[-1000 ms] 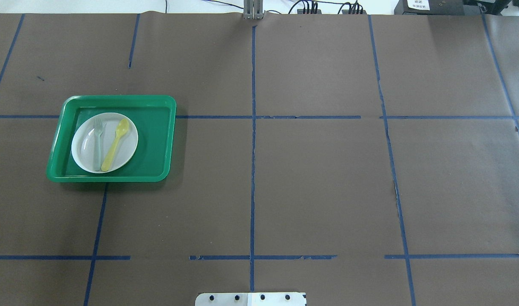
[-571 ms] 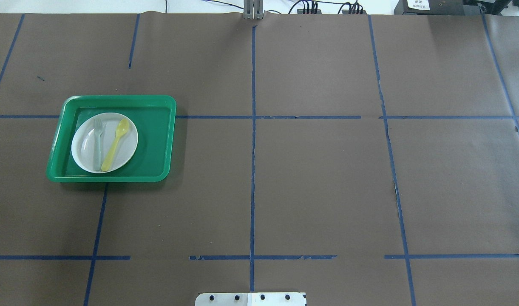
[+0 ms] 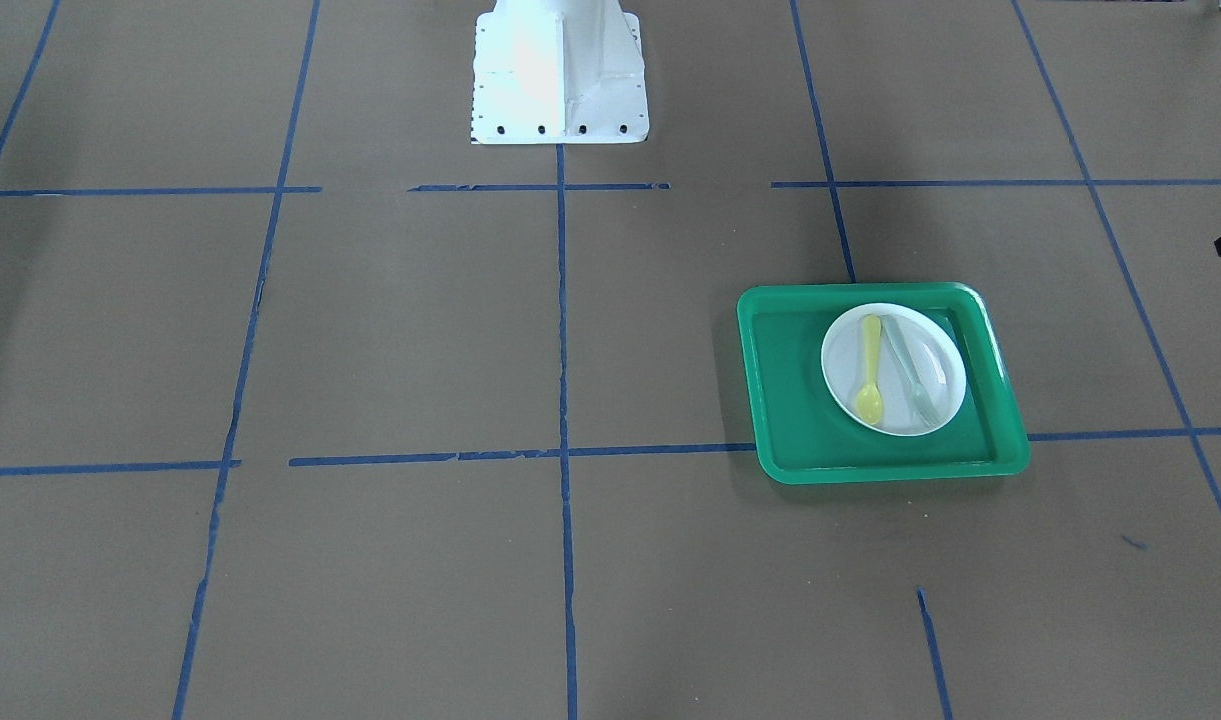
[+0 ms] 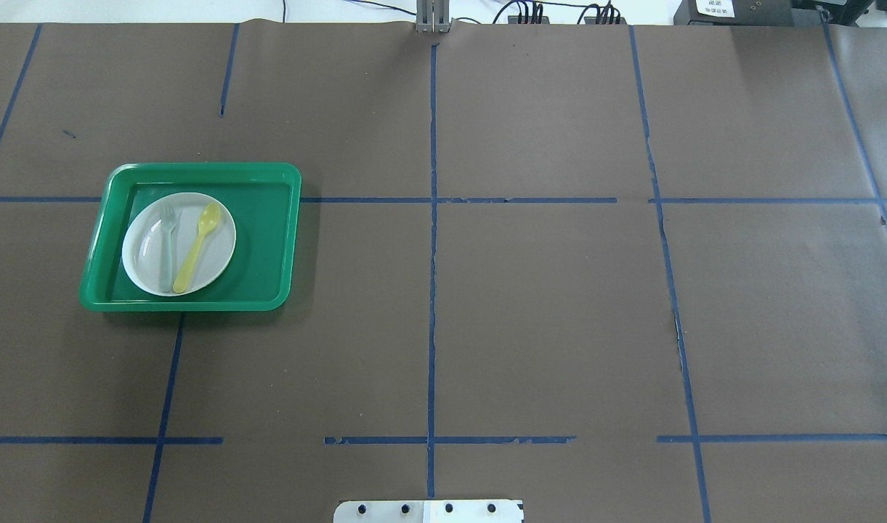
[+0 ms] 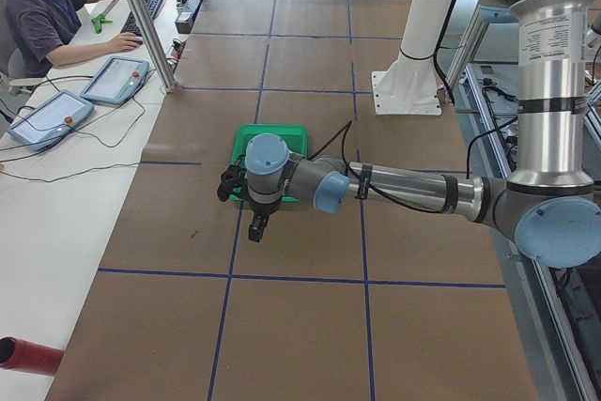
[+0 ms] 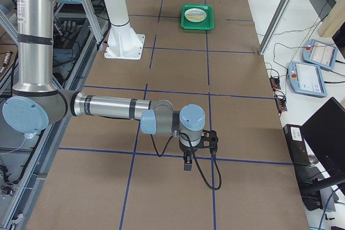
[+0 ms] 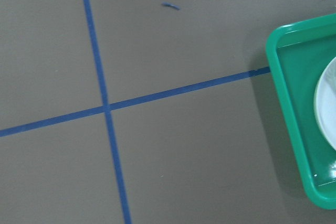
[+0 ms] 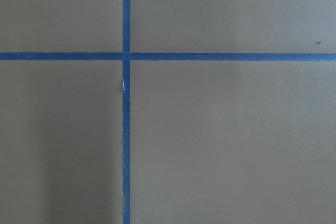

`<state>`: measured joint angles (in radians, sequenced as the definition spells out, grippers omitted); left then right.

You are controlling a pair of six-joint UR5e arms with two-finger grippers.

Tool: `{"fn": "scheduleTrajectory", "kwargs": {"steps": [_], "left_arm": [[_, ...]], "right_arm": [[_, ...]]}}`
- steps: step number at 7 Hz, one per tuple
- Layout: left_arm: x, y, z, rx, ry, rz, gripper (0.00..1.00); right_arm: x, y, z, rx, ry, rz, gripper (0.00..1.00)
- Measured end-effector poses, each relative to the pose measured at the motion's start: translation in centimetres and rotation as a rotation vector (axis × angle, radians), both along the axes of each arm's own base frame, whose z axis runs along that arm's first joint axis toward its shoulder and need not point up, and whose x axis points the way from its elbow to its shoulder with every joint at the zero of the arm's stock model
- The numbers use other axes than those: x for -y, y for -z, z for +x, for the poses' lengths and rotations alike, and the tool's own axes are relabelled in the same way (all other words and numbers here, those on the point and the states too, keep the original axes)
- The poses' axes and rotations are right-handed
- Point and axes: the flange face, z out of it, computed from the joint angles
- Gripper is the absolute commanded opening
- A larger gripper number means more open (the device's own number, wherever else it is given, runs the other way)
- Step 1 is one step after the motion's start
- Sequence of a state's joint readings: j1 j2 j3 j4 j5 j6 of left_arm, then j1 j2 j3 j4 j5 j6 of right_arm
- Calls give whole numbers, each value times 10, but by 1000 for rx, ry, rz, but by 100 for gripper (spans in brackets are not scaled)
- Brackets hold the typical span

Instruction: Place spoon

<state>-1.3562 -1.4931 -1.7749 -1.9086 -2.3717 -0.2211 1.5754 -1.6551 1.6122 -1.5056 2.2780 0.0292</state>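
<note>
Left claw [image 5: 228,185] hangs just beside the green tray [image 4: 269,240], likely staged for the spoon [image 4: 196,247] lying on the white plate [image 4: 139,254] next to the fork [image 4: 168,250]; released or clenched I cannot tell, likewise the right claw [image 6: 211,139], well apart.

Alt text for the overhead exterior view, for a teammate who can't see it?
A yellow spoon and a pale fork lie side by side on a white plate, which sits in a green tray left of centre on the brown, blue-taped table.
</note>
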Motion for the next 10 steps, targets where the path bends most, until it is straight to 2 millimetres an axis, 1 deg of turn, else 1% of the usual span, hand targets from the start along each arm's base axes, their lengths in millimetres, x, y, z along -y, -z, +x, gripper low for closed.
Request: {"fn": "scheduleTrajectory", "kwargs": {"steps": [3, 5, 6, 7, 8, 9, 10], "left_arm": [[29, 57, 105, 8, 16, 23, 100], [40, 93, 183, 12, 32, 16, 99], [43, 105, 218, 13, 34, 7, 98], [42, 109, 250, 15, 23, -2, 95], [40, 106, 273, 20, 11, 3, 87], [39, 97, 287, 22, 5, 14, 50], [38, 90, 295, 20, -2, 23, 50]], "right_arm": [[0, 0, 0, 0, 0, 0, 100], [0, 0, 0, 0, 0, 1, 100], [0, 0, 0, 0, 0, 1, 100], [0, 0, 0, 0, 0, 1, 100], [0, 0, 0, 0, 0, 1, 100], [0, 0, 0, 0, 0, 0, 100], [0, 0, 0, 0, 0, 0, 100]]}}
